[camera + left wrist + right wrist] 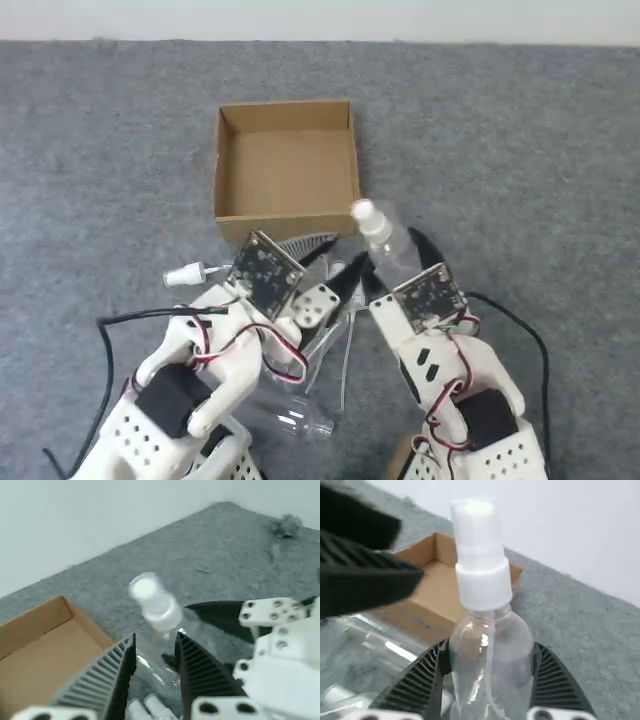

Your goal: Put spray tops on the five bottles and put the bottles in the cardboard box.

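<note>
Clamping right fingers (417,680) on bottle (487,650) beside cardboard box (285,228) corner, left fingers (107,675) apart, carpet (520,150) around.

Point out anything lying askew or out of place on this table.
A loose spray top lies on its side on the carpet beside an arm, and a clear bottle with no top lies tipped over between the arms. The capped bottle in the right gripper looks fine.

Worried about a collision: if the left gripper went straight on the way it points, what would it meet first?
Probably the clear bottle that the right gripper holds, straight ahead; depth is unclear.
</note>
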